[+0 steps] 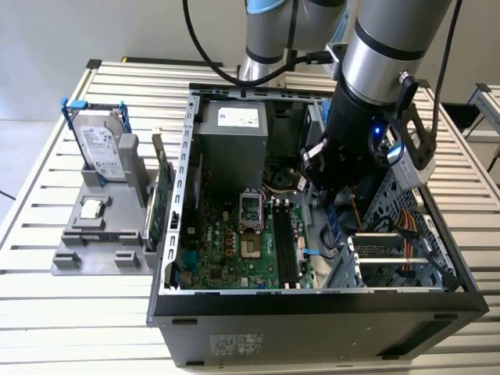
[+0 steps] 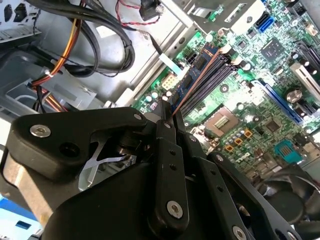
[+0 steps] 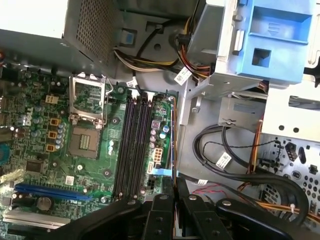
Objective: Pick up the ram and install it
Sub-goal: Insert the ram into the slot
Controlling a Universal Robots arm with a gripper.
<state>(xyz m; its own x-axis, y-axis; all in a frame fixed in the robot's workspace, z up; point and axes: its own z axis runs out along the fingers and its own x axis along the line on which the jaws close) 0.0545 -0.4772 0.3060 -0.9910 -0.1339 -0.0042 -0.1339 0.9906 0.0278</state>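
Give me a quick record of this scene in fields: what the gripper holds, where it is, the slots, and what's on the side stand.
gripper: shut on the ram, seen edge-on in the first wrist view and at a slant in the second
position: inside the open computer case, above the motherboard
memory slots: black, empty, ram not yet seated
CPU socket: open, no chip in it
side stand: holds hard drive, CPU chip and expansion card

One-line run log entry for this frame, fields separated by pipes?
gripper: shut on ram | position: above the motherboard, beside the empty black slots | ram: edge-on in the first wrist view, not seated | socket: open
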